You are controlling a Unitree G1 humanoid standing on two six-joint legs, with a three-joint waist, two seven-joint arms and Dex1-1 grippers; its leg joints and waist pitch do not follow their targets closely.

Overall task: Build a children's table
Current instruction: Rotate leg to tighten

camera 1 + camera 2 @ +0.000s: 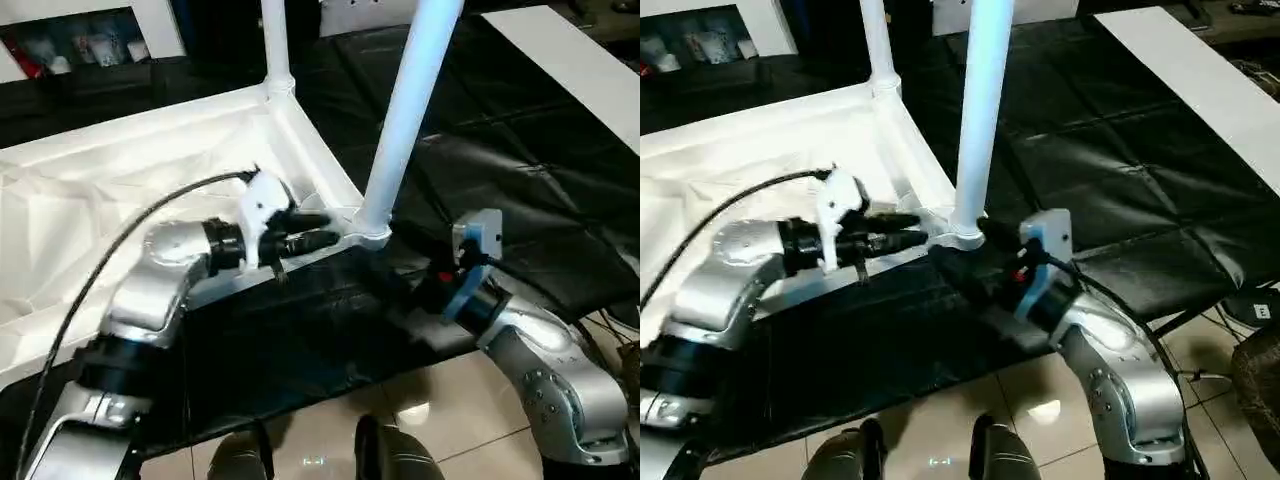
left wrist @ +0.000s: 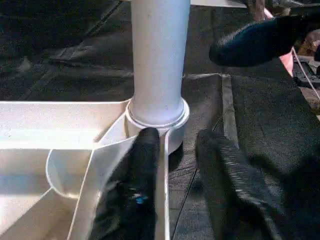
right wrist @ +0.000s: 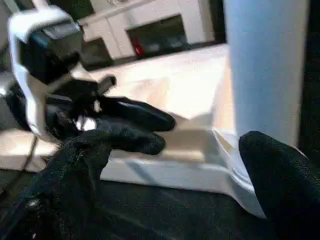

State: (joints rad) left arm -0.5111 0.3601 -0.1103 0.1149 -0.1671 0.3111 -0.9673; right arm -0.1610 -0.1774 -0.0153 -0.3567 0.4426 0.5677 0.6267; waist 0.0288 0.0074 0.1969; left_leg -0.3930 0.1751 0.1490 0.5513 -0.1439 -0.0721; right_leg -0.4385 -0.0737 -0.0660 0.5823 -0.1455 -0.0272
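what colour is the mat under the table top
Black, a padded mat; the right eye view shows it best.

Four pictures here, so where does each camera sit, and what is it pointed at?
Left eye: on the head, looking down at the upturned table top; both silver forearms show.
Right eye: beside it, same scene, slightly shifted.
Left wrist: on the left arm, looking along the left tool at the near leg in its corner socket.
Right wrist: on the right arm, looking along the right tool toward the left tool.
Shared: that leg and socket.
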